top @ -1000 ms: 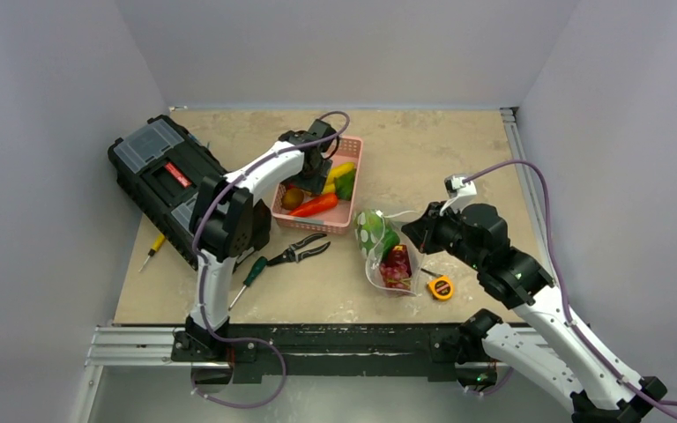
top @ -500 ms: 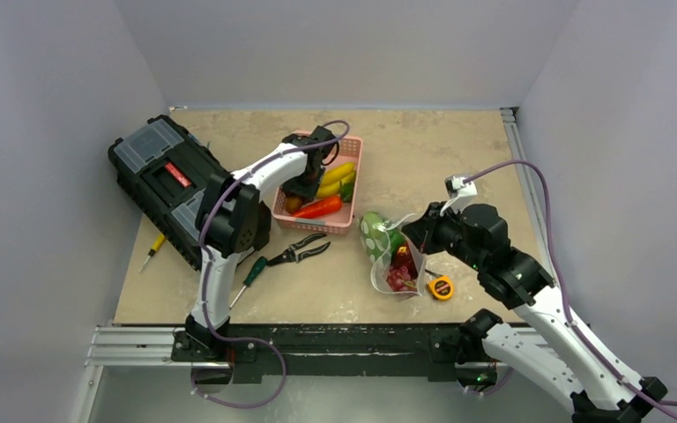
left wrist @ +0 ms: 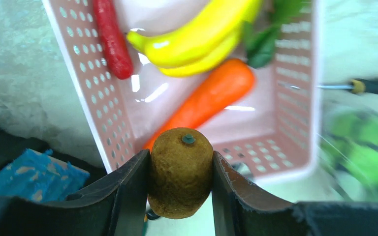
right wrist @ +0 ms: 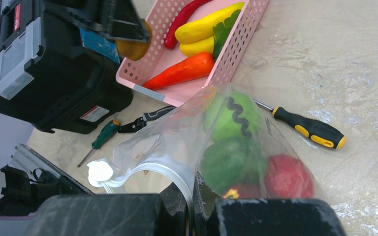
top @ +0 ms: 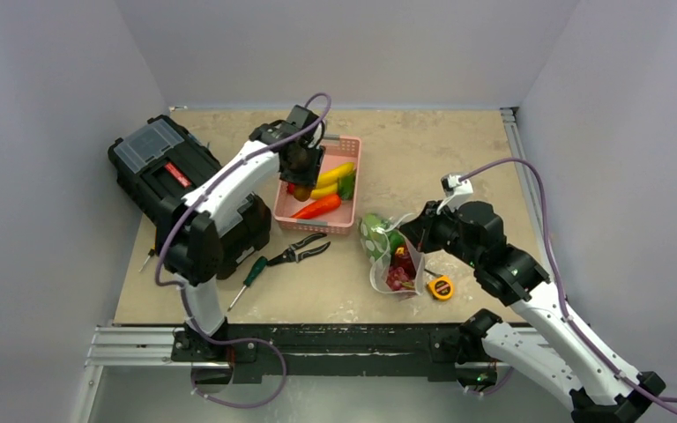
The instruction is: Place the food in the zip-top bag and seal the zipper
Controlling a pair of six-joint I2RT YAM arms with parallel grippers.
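Observation:
My left gripper (left wrist: 180,177) is shut on a brown kiwi (left wrist: 179,169) and holds it above the near left corner of the pink basket (left wrist: 295,162). In the top view the left gripper (top: 301,181) hangs over the basket (top: 353,150). A carrot (left wrist: 211,98), bananas (left wrist: 197,39) and a red chili (left wrist: 109,39) lie in the basket. My right gripper (right wrist: 193,196) is shut on the whitish zipper rim (right wrist: 162,169) of the clear bag (right wrist: 226,132), holding its mouth up. The bag (top: 388,251) holds green and red food.
A black toolbox (top: 163,181) stands at the left. Pliers (top: 298,251) and a green screwdriver (top: 249,280) lie in front of the basket. An orange tape measure (top: 441,287) lies right of the bag. A yellow-black screwdriver (right wrist: 307,129) lies beside the bag.
My left gripper has risen out of the basket with the kiwi in it. The right gripper has kept its hold on the bag, which has shifted slightly.

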